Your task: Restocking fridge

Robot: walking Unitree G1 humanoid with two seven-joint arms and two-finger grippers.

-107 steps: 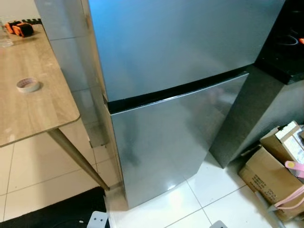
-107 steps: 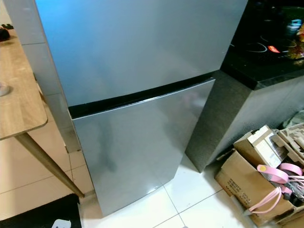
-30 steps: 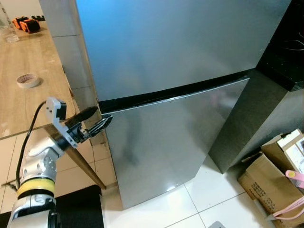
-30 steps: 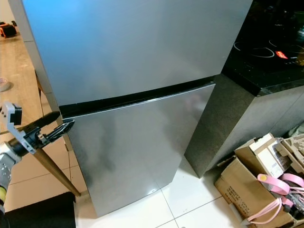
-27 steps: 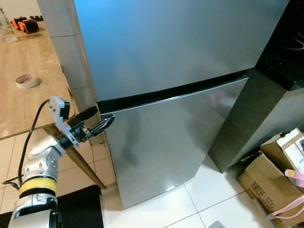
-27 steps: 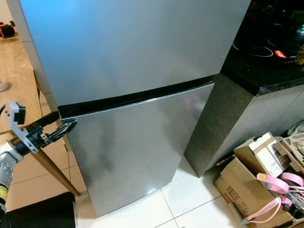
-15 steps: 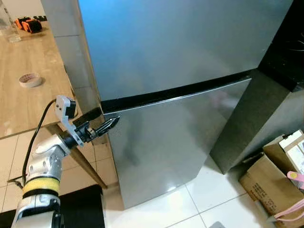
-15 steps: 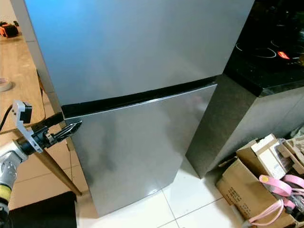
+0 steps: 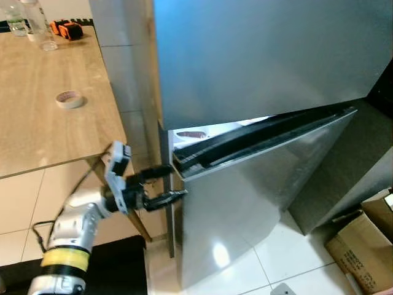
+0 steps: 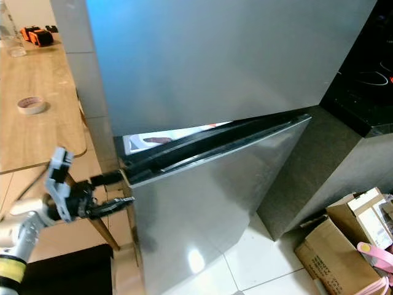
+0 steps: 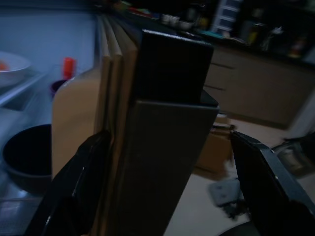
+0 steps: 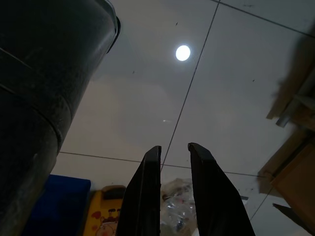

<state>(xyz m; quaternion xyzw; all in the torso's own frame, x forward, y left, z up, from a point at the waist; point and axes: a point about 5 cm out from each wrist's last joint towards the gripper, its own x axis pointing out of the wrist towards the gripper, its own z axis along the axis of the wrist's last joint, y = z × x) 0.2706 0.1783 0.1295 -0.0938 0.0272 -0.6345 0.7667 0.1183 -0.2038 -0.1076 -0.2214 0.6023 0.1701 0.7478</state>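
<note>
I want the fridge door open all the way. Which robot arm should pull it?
Probably the left. The left gripper is already at the edge of the lower fridge door, fingers open on either side of it, and the door is ajar. The right gripper points down at the floor.

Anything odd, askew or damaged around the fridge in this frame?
Nothing looks damaged or spilled. The lower fridge door stands ajar, as the task would call for, with the left gripper straddling its free edge. A roll of tape lies on the wooden table.
</note>
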